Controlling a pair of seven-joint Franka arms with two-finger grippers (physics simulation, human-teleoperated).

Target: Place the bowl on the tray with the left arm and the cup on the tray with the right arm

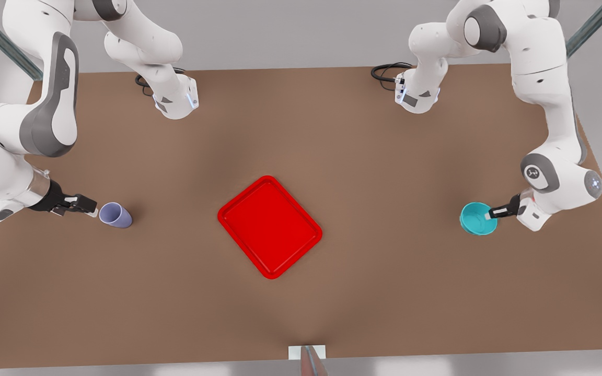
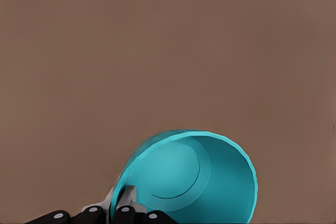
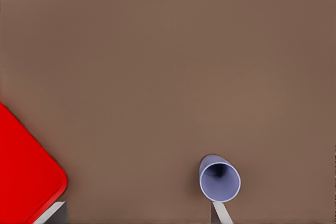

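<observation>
Two arms are reaching low over your brown worktop [image 1: 301, 130], each bent at the elbow with its wrist angled down toward the surface. On the front view's right, your left gripper [image 1: 490, 213] is reaching in over the teal bowl [image 1: 476, 219]; the left wrist view is showing one finger [image 2: 125, 203] inside the bowl [image 2: 194, 179] and the other outside, so the jaws are pinching the bowl's wall at the rim. The bowl is sitting well apart from the red tray [image 1: 269, 225], which is lying turned at an angle in the middle of the worktop.

On the front view's left, your right gripper [image 1: 93, 211] is pointing at the lavender cup [image 1: 115, 214], its fingertips just beside the cup's rim. In the right wrist view, one finger [image 3: 223, 214] is showing right next to the cup [image 3: 219, 178] and the other finger [image 3: 52, 213] is standing far off near the tray's corner [image 3: 31, 177], so these jaws are spread wide and holding nothing. Between each item and the tray you are seeing bare worktop.
</observation>
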